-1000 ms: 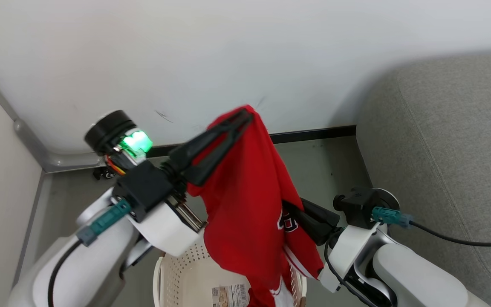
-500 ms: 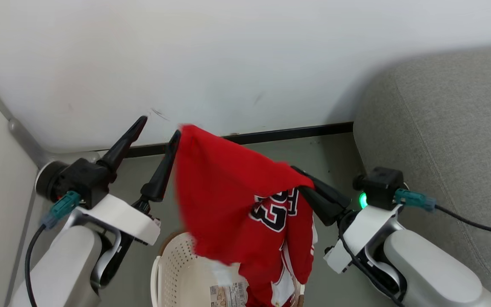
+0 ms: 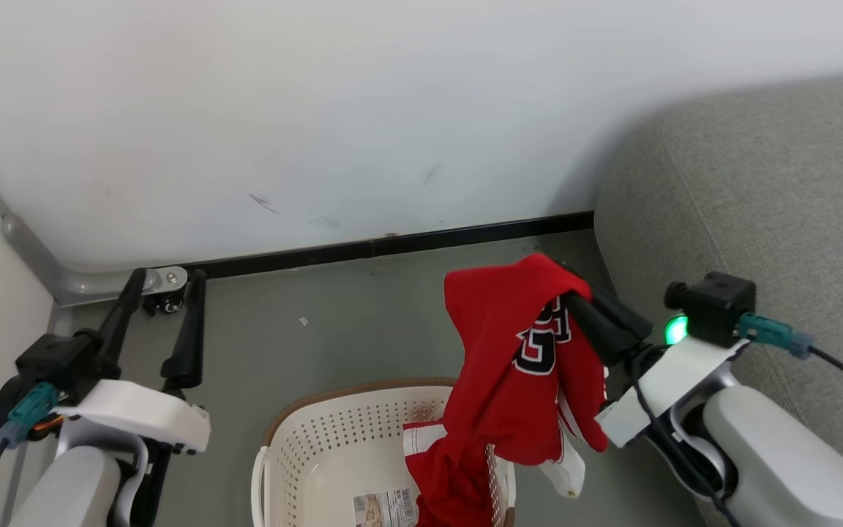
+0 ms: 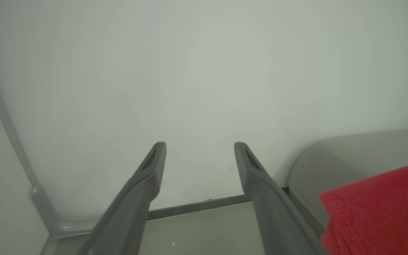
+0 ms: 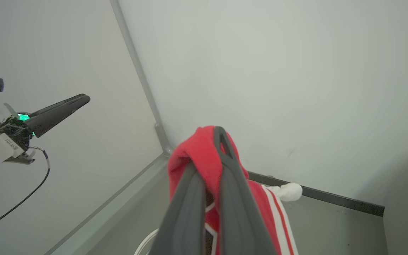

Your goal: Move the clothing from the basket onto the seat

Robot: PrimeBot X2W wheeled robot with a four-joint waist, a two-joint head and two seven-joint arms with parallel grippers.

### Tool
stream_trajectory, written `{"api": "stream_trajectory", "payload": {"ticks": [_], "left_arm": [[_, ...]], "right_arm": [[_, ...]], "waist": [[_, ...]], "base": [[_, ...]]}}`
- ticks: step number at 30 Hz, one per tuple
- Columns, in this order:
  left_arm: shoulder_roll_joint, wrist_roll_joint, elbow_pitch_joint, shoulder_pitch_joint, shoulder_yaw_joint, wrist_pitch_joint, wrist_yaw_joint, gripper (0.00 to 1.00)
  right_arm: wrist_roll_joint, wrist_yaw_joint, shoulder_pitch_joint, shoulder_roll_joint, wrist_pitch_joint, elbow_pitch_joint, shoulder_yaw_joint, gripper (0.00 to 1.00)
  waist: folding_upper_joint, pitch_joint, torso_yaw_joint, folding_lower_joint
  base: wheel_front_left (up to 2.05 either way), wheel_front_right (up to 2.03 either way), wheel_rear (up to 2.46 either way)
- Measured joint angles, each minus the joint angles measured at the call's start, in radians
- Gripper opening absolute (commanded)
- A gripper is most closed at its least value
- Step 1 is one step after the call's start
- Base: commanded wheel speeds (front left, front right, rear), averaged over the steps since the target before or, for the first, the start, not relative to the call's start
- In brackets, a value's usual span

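Two big surfaces take up most of the head view: the white wall [image 3: 319, 110] across the top and the grey seat [image 3: 773, 190] filling the right side, rounded corner and all. Between them, in the middle, there's grey floor [image 3: 363, 315] with a black baseboard [image 3: 392, 245] running along the wall.

Next down in size, the cream basket [image 3: 334, 432] sits at the bottom centre of the frame, on the floor and left of the seat, brown rim up. The red jersey [image 3: 502, 344] hangs just above the basket's right side, black-and-white letters showing, bunched at the top and draping down past the rim. More red cloth [image 3: 451, 476] with white trim lies inside the basket at its right end. Honestly can't tell where the jersey stops and that bit starts. Nothing red is on the seat.

The right gripper [image 3: 586, 304], centre right, is pressed together, pinching the top of the jersey; the right wrist view has the fabric wrapped over its fingers. The left gripper [image 3: 167, 274], at the lower left, has its fingers spread wide with nothing between them, same in the left wrist view [image 4: 200, 145].

Smallest thing: the barcode label [image 3: 385, 509] on the basket's floor.
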Motion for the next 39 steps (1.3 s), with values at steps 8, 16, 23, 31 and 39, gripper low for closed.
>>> {"api": "stream_trajectory", "payload": {"ticks": [8, 16, 23, 31, 39], "left_arm": [[0.026, 0.001, 0.005, 0.068, 0.063, -0.008, 0.041, 1.00], [0.015, -0.005, 0.005, 0.125, 0.114, -0.009, 0.044, 1.00], [-0.001, -0.003, -0.015, 0.156, 0.158, -0.009, 0.051, 1.00], [-0.012, 0.013, -0.040, 0.197, 0.190, -0.009, 0.051, 1.00], [-0.021, 0.040, -0.062, 0.198, 0.183, -0.009, 0.031, 1.00]], "right_arm": [[-0.078, 0.000, 0.017, -0.011, 0.000, -0.026, -0.135, 0.00], [-0.124, 0.000, 0.087, 0.006, 0.000, -0.034, -0.248, 0.00], [-0.151, 0.000, 0.138, 0.031, 0.000, -0.053, -0.297, 0.00], [-0.183, 0.000, 0.162, 0.047, 0.000, -0.078, -0.329, 0.00], [-0.214, 0.000, 0.196, 0.059, 0.000, -0.123, -0.389, 0.00]], "waist": [[0.0000, -0.001, -0.017, 0.0000], [0.0000, -0.011, -0.027, 0.0000], [0.0000, -0.024, -0.028, 0.0000], [0.0000, -0.030, -0.038, 0.0000], [0.0000, -0.025, -0.064, 0.0000]], "base": [[0.00, 0.00, 0.00], [0.00, 0.00, 0.00], [0.00, 0.00, 0.00], [0.00, 0.00, 0.00], [0.00, 0.00, 0.00]]}}
